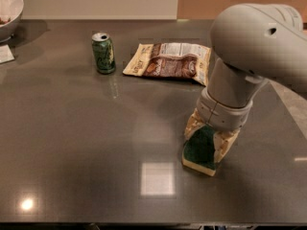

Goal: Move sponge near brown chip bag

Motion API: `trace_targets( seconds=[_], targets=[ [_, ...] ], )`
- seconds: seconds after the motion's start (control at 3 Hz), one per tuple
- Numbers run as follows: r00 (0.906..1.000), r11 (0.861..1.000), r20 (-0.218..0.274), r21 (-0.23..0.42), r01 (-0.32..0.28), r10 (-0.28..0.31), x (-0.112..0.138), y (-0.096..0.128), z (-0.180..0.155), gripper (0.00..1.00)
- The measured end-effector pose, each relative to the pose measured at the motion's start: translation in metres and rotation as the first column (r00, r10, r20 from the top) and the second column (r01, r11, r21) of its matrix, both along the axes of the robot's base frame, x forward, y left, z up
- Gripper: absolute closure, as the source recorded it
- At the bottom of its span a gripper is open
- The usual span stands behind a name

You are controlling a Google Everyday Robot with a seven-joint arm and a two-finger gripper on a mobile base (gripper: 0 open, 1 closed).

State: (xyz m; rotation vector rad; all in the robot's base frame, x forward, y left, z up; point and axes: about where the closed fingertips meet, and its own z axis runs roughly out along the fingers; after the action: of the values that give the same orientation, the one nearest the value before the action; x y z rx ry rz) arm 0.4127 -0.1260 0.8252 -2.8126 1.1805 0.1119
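1. The gripper [205, 145] points down at the near right part of the dark table [72, 128], below the big grey arm [249, 47] that comes in from the right edge.
2. The sponge [199, 151] sits directly under the gripper, between its two pale fingers [194, 124]. One finger is against the sponge's left side and the other against its right side.
3. The fingers are drawn in against the sponge, so the gripper is clamped on it.
4. The sponge's green top faces up and its pale yellow foam shows along the near edge. That near edge rests on the table.
5. The brown chip bag [170, 61] lies flat at the far middle of the table, well apart from the sponge, farther away and a little to the left.
6. A green soda can [103, 52] stands upright just left of the bag.
7. A pale bowl [7, 11] sits at the far left corner.
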Motion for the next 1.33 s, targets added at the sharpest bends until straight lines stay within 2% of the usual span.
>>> trace_targets(
  seconds=[0.33,0.67,1.0,1.33],
  targets=[
    [0.9979,0.998,0.036,-0.011,0.054,-0.054,0.024,0.000,0.008,0.88],
    [0.9880,0.990,0.065,-0.008,0.141,-0.140,0.059,0.001,0.017,1.00],
    [0.9709,0.974,0.073,-0.001,0.229,-0.228,0.097,0.000,0.018,1.00],
    [0.9492,0.951,0.060,0.013,0.309,-0.309,0.128,-0.003,0.011,1.00]
  ],
)
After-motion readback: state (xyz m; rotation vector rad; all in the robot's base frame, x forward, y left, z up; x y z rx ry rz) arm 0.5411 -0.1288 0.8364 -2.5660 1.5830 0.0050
